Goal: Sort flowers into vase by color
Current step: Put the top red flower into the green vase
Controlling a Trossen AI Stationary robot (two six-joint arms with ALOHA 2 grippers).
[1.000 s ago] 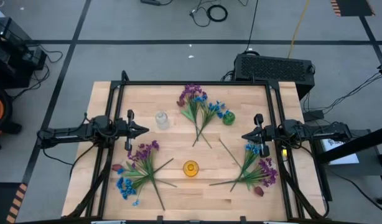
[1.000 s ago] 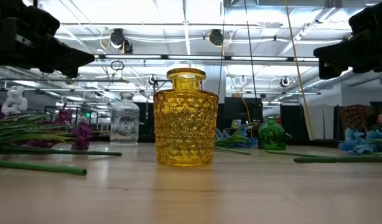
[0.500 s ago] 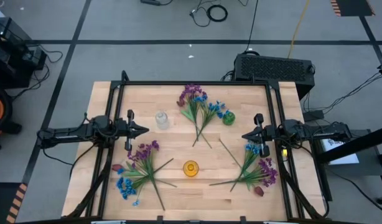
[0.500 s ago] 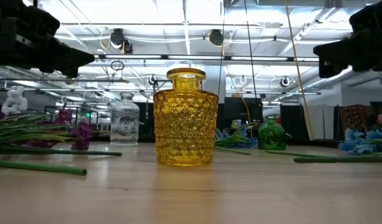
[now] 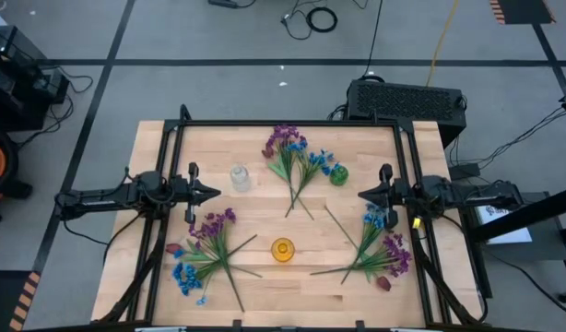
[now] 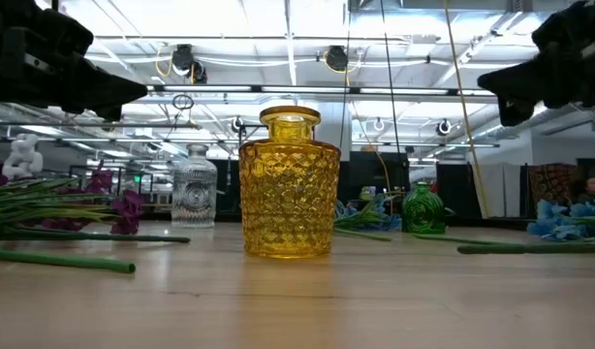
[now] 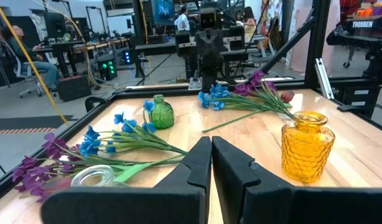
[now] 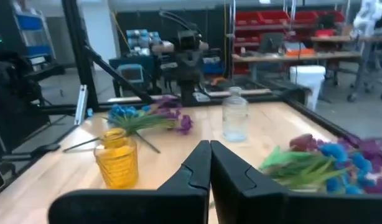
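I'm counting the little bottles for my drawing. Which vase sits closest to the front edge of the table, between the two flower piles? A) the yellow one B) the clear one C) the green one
A: from above, the yellow vase stands nearest the front edge, while the clear vase and green vase sit farther back.

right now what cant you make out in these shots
- Flowers in the low view: cut off by both side edges, so colors cannot be counted.
- Green vase in the high view: too small to see inside.
- Clear vase in the left wrist view: mostly hidden behind the left gripper.
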